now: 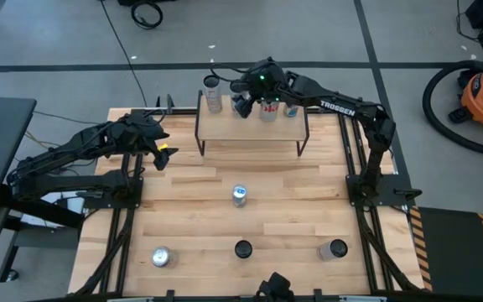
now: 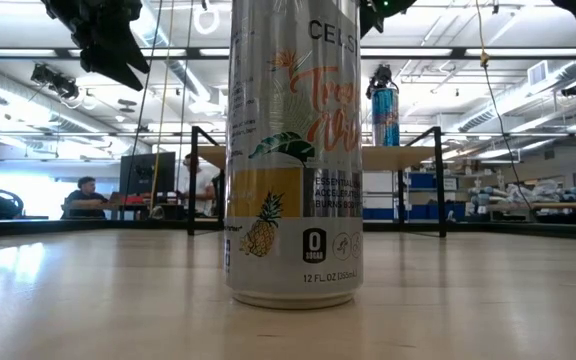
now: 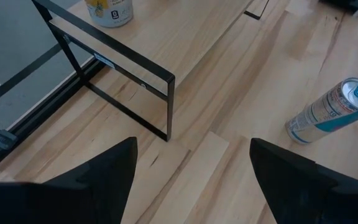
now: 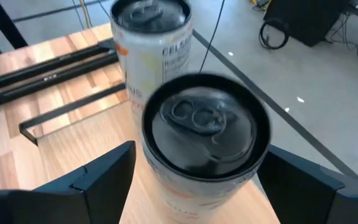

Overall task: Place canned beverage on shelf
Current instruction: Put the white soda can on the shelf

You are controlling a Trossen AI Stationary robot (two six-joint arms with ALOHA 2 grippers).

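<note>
Right now the dark-topped can [image 4: 199, 146] is standing upright on the shelf [image 1: 250, 127], its long axis vertical and its pull-tab end facing up. It is sitting near the middle of the plank, toward the far edge. The right pincer [image 1: 243, 105] is reaching over the shelf from the far right with its fingers [image 4: 86, 180] spread on either side of this can; daylight is showing between each finger and the can wall, so it is gripping nothing.

Just beyond it toward the left end another upright can [image 1: 214, 93] is standing. To the right, two more cans [image 1: 270, 109] are standing close together, one of them blue [image 1: 291, 108]. The near half of the plank is lying open.

On the bench [image 1: 191, 210], a blue-and-silver can [image 1: 240, 195] is standing well clear of the shelf in the middle. A row of three cans is standing near the front edge: silver-topped [image 1: 160, 257], dark-topped [image 1: 242, 249], and black-topped [image 1: 334, 249].

The left pincer [image 1: 163, 154] is hovering at the left of the bench beside the shelf's left leg, its fingers [image 3: 92, 180] wide apart and holding nothing.
</note>
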